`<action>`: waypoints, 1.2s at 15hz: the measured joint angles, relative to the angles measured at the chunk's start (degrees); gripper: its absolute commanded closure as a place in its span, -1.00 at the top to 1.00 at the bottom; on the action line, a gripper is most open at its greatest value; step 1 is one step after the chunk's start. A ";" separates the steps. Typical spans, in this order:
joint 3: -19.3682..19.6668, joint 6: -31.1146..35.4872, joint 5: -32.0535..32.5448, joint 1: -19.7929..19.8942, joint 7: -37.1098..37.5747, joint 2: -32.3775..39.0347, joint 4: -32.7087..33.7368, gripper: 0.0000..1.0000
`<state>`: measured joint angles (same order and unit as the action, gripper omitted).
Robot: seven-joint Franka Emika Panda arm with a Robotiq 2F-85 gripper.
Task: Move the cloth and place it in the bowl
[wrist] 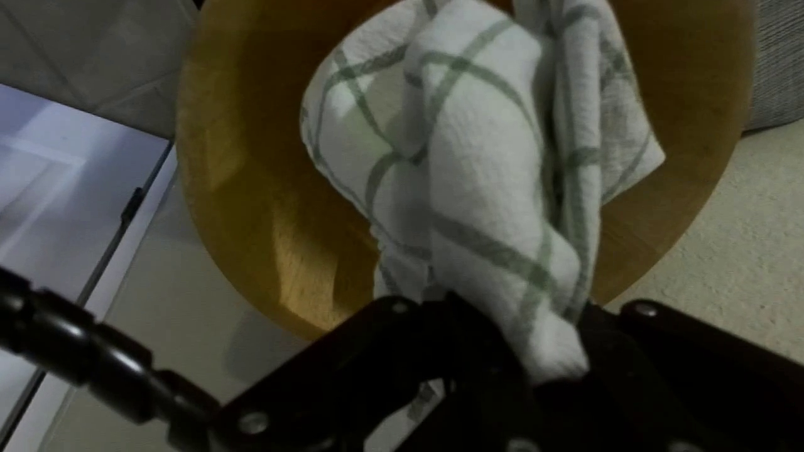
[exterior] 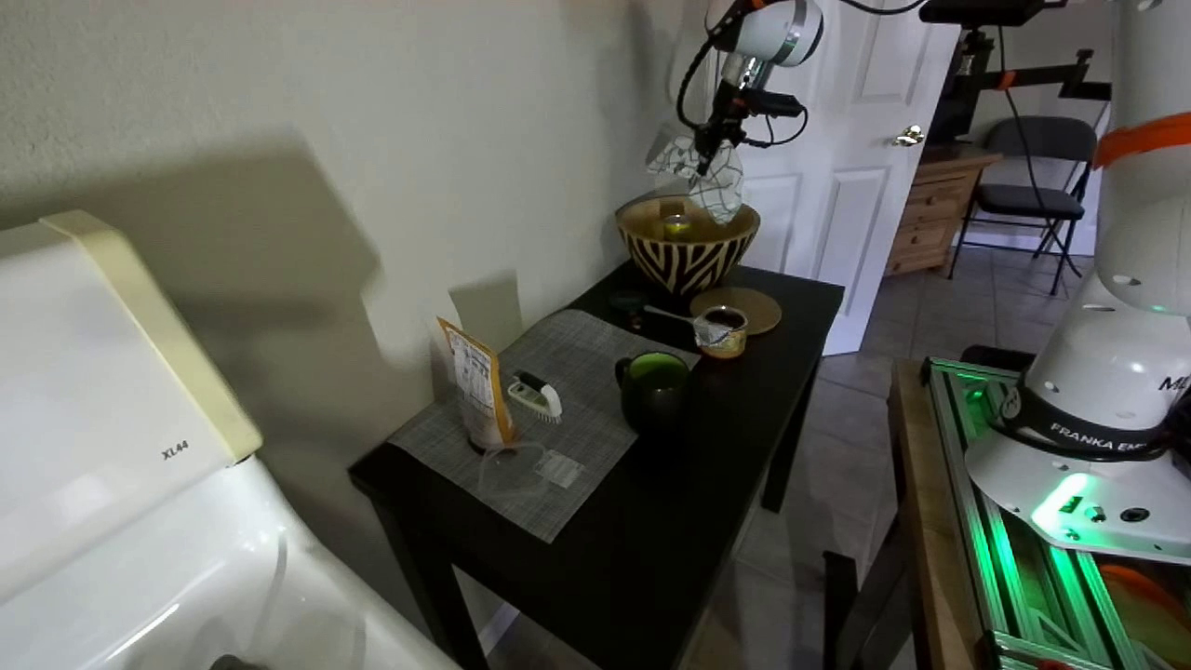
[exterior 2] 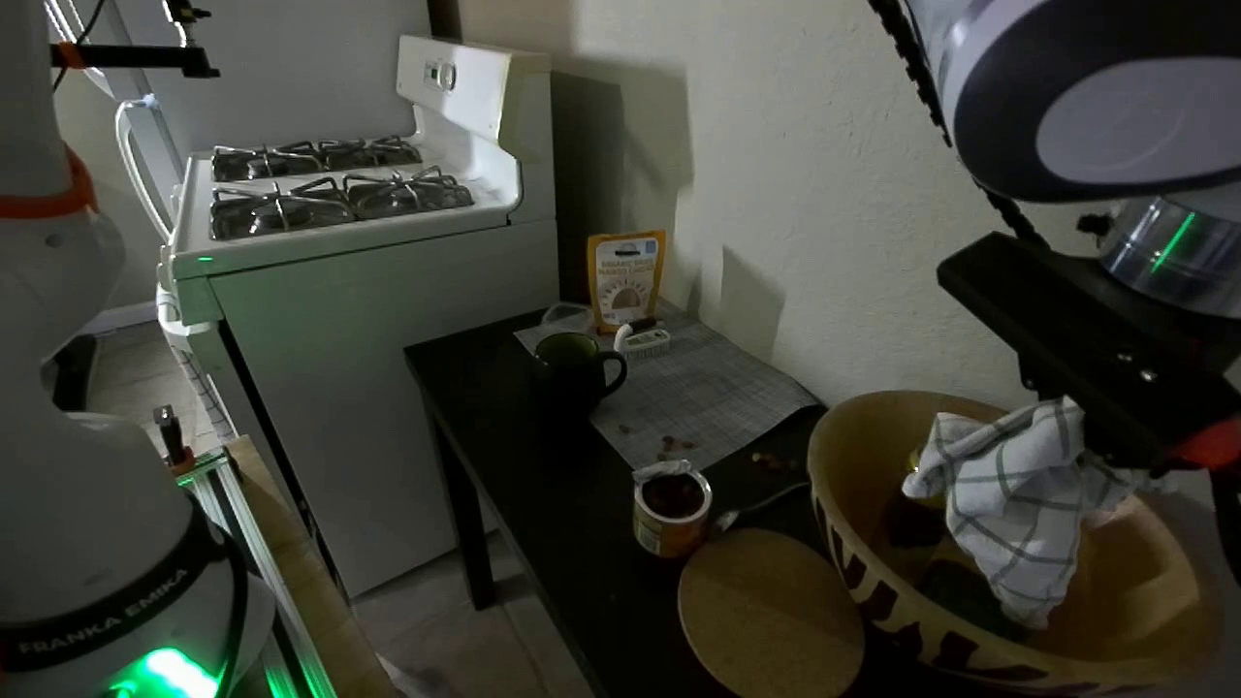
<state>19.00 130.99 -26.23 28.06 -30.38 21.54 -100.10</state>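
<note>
The cloth is white with a green-grey check. It hangs bunched from my gripper in both exterior views, as cloth (exterior: 718, 194) and cloth (exterior 2: 1018, 509), and fills the middle of the wrist view (wrist: 483, 144). My gripper (wrist: 512, 333) is shut on the cloth; its black fingers pinch a fold. In an exterior view the gripper (exterior: 707, 160) is above the large wooden bowl (exterior: 684, 265) with zebra-like stripes. The bowl also shows in an exterior view (exterior 2: 858, 475) and under the cloth in the wrist view (wrist: 245, 169). The cloth's lower end hangs at or inside the bowl's opening.
A yellowish item (exterior: 676, 226) is inside the bowl. A round board (exterior 2: 771, 611), an opened can (exterior 2: 671, 509), a dark mug (exterior 2: 572, 368), a pouch (exterior 2: 625, 281) and a brush (exterior 2: 643, 339) are on the black table. The wall (exterior: 521, 140) runs close behind the bowl.
</note>
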 measured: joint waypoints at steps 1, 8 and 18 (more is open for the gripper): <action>-0.74 -0.14 0.28 1.01 -0.39 2.36 2.54 -0.91; -7.15 -8.43 2.99 10.28 -7.58 14.80 19.17 -0.91; -8.74 -6.11 9.50 8.05 -7.55 18.65 21.21 -0.91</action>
<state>10.26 124.88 -16.73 36.11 -37.93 40.19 -78.89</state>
